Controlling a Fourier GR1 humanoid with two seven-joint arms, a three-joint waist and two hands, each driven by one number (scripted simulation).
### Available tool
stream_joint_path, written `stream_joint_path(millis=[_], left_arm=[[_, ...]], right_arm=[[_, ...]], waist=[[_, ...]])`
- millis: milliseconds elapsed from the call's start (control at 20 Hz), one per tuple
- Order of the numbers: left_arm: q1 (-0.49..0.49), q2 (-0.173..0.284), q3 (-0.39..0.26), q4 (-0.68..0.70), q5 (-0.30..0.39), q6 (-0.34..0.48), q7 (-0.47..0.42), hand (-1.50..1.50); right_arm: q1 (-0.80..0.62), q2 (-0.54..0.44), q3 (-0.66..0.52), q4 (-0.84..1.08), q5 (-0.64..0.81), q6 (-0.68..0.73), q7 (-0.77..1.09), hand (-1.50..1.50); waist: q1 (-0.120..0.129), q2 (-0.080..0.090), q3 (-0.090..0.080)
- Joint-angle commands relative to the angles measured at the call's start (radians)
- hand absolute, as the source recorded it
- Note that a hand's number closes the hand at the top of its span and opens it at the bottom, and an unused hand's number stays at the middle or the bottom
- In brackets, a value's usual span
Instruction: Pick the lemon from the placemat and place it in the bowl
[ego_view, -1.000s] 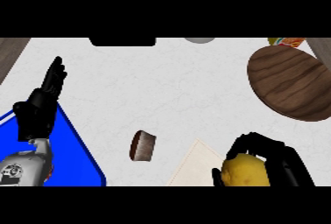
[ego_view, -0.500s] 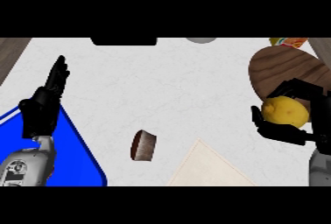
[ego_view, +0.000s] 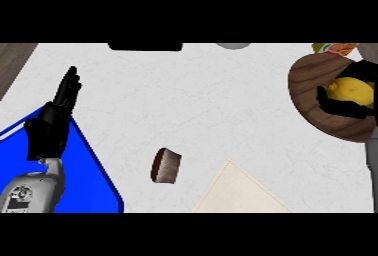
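The yellow lemon (ego_view: 353, 91) is held in my right hand (ego_view: 347, 107), whose black fingers curl round it at the right edge of the head view. Hand and lemon are over the brown wooden bowl (ego_view: 314, 95) at the upper right; whether the lemon touches the bowl I cannot tell. The beige placemat (ego_view: 240, 192) lies at the bottom centre with nothing on it. My left hand (ego_view: 52, 125) rests open at the left, fingers straight and pointing up.
A small brown cupcake (ego_view: 167, 166) lies tipped on the white counter just left of the placemat. A blue board (ego_view: 85, 187) fills the lower left corner. An orange and green item (ego_view: 336, 48) peeks out behind the bowl. A dark object (ego_view: 145, 46) sits at the back edge.
My right hand has carried the lemon up from the placemat and to the right, ending over the bowl. The left hand has stayed where it was.
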Motion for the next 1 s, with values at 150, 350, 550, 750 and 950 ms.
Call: stream_joint_path(millis=[150, 350, 550, 750, 950], left_arm=[[-0.025, 0.018, 0.008, -0.035, 0.005, -0.018, 0.032, 0.0], [-0.033, 0.003, 0.005, 0.006, 0.018, -0.029, 0.0, 0.0], [-0.089, 0.006, 0.013, 0.032, 0.019, -0.03, 0.024, 0.0], [-0.059, -0.014, 0.001, 0.033, 0.003, -0.011, -0.007, 0.0], [-0.068, -0.034, -0.02, 0.021, -0.024, 0.012, 0.032, 0.0]], right_arm=[[-0.154, -0.125, -0.059, 0.463, 0.123, -0.231, -0.205, 1.5], [-0.288, -0.165, -0.092, 0.727, 0.132, -0.295, -0.236, 1.5], [-0.353, -0.187, -0.144, 0.881, 0.048, -0.181, -0.249, -1.5], [-0.388, -0.205, -0.203, 0.97, -0.037, -0.099, -0.386, -1.5], [-0.405, -0.248, -0.251, 1.03, -0.09, -0.03, -0.497, -1.5]], waist=[[0.025, 0.008, 0.002], [0.037, 0.013, 0.002], [0.039, 0.02, 0.003], [0.04, 0.021, 0.004], [0.036, 0.02, 0.005]])
